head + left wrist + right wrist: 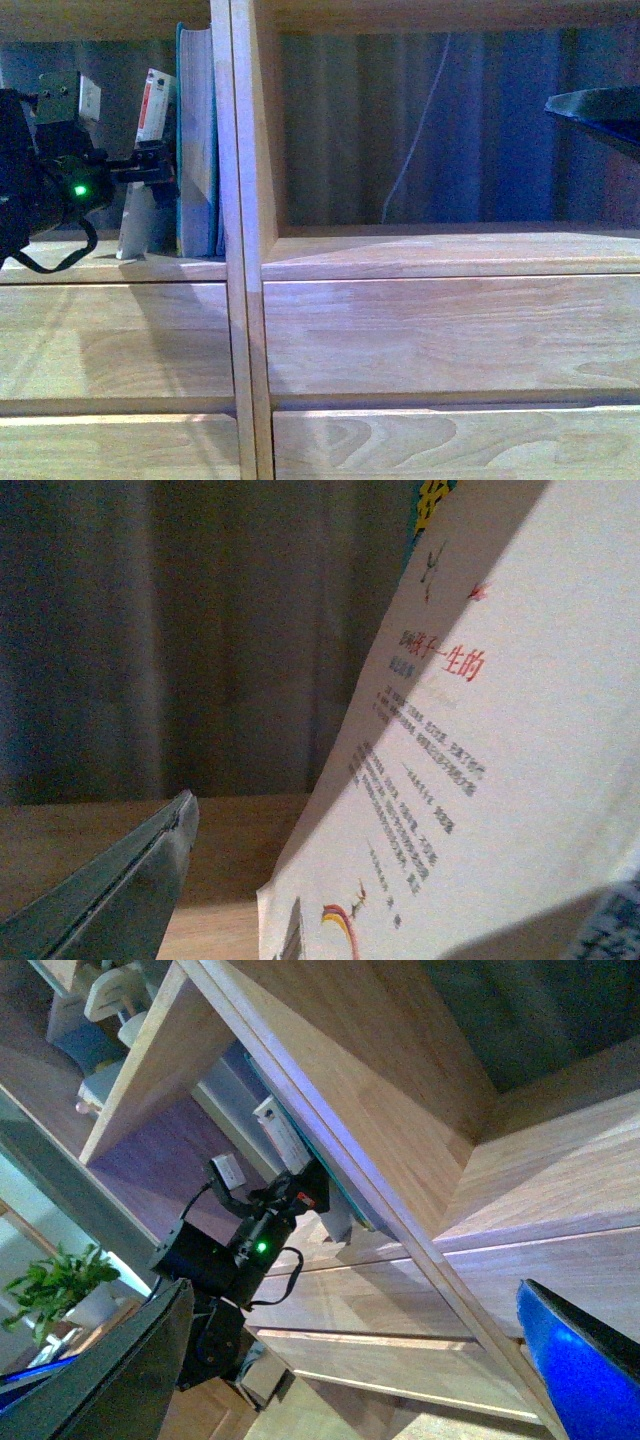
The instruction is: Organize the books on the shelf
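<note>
The light wood shelf (245, 200) fills the front view. In its left compartment the teal book (197, 140) stands upright against the divider. The thin white book (146, 170) leans beside it, its top tilted toward the teal one. My left gripper (153, 167) is open at the thin book's spine, about mid-height. In the left wrist view the white printed cover (480, 730) lies close against the open left gripper (400, 875), with one dark finger (130, 890) apart from it. One finger (600, 108) of my right gripper shows in the empty right compartment. The right gripper (340, 1360) is open and holds nothing.
A thin white cable (410, 150) hangs at the back of the right compartment. Plain drawer fronts (440, 330) run below both compartments. The right wrist view shows the left arm (230, 1250) at the shelf and a potted plant (60, 1285) on the floor beyond.
</note>
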{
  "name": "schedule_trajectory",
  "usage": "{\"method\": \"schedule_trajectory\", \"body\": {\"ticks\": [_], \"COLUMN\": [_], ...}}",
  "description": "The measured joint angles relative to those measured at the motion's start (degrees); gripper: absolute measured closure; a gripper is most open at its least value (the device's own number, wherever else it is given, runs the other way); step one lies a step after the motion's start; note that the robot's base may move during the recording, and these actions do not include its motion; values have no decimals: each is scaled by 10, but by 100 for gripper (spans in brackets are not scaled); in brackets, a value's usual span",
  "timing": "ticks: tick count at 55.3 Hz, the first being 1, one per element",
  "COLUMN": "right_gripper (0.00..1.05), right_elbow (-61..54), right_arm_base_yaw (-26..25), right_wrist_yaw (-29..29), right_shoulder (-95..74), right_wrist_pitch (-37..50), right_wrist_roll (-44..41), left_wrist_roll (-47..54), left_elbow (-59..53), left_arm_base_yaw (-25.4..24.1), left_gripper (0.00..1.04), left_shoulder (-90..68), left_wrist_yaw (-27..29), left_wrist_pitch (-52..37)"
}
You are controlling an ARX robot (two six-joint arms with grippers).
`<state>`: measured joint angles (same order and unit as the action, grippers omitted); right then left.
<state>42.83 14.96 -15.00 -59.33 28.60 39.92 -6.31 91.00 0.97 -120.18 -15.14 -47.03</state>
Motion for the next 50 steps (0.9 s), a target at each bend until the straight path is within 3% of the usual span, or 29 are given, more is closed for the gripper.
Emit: {"method": "schedule_trajectory", "body": {"ticks": [18,34,44,50], "right_gripper": [7,7,7,7], "right_elbow": [0,1,1,1], "right_arm_base_yaw": [7,-12,-23,-25], "right_wrist_yaw": [0,-16,-38,-52], "right_shoulder": [4,4,-4,-5], "right_wrist_pitch": [-1,-1,2,6], "right_wrist_roll": [11,15,5,-11], "left_wrist_roll": [-45,-40,-9,29], "left_elbow": [-92,-247,-374,-467], "left_arm_base_yaw": [11,27,43,74], "left_gripper": [7,7,7,7], "left_shoulder": [85,255,404,525], "left_wrist_yaw": [21,64,110,167], "left_wrist_pitch": [3,20,32,69]}}
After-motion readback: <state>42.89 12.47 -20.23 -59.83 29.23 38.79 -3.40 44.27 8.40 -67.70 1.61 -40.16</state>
